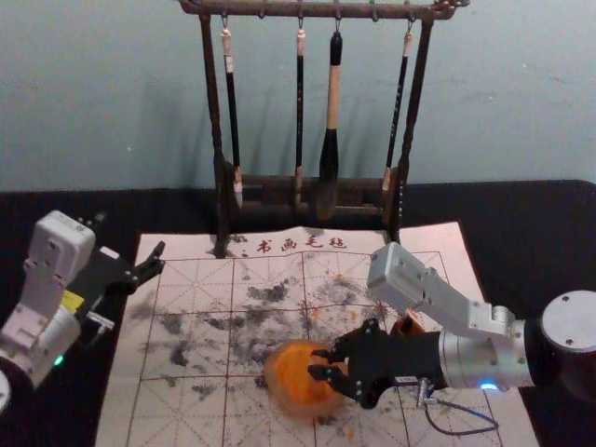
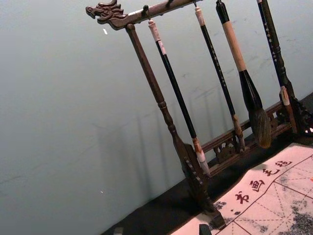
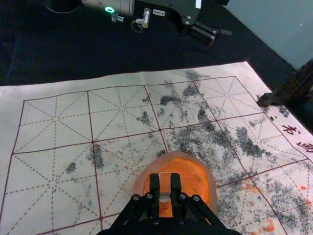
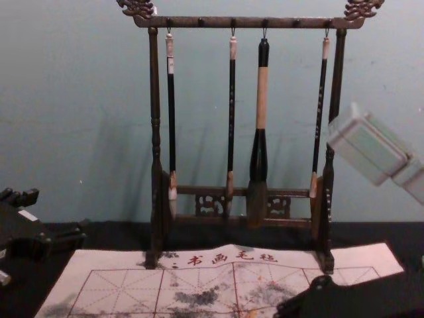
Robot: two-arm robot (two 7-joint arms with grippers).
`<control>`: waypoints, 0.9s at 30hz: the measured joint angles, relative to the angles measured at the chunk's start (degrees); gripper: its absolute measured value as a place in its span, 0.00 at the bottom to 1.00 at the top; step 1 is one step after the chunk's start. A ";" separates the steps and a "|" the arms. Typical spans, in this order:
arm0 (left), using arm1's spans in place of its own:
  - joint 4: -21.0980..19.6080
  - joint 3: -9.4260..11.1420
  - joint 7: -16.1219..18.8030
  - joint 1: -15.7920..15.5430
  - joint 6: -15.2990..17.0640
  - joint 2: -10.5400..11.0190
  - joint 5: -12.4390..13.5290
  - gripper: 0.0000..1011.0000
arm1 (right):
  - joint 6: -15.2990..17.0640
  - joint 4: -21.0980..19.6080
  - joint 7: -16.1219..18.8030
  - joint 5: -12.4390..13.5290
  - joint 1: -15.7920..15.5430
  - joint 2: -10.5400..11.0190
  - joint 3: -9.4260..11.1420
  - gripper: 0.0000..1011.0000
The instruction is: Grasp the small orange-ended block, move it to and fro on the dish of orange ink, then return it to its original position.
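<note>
Over the one orange ink dish [image 1: 296, 408], here's the right gripper [image 1: 317, 363] reaching in from its right, nearly level, pinching the single block [image 3: 165, 182]. Four brushes [image 1: 332, 98] hang on one rack [image 1: 212, 112] behind the dish. There's open mat [image 1: 182, 414] to its left, running to an edge well apart, and the left gripper [image 1: 130, 240] hovers back-left of it, fingers spread.

Dark carved wood is forming the rack [image 4: 285, 23], its ridges catching a dull sheen. The large brush [image 4: 259, 149] is pairing a glossy lacquered handle with matt bristles. The mat [image 3: 41, 129] is looking matt like felt, the desk [image 3: 73, 58] is wearing dull cloth, and the dish's rim [image 3: 212, 188] is looking smooth.
</note>
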 joint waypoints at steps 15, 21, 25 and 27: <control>0.00 0.00 0.00 0.00 0.00 0.00 0.00 0.99 | -0.10 3.59 -1.20 -0.79 2.15 -1.96 0.26 0.09; 0.00 0.00 0.00 0.00 0.00 0.00 0.00 0.99 | 0.26 2.68 -1.32 -0.54 1.70 -1.13 0.91 0.09; 0.00 0.00 0.00 0.00 0.00 0.00 0.00 0.99 | 0.38 1.14 -1.11 -0.12 1.04 -0.19 1.16 0.09; 0.00 0.00 0.00 0.00 0.00 0.00 0.00 0.99 | 0.40 0.35 -0.89 0.08 0.70 0.26 1.17 0.09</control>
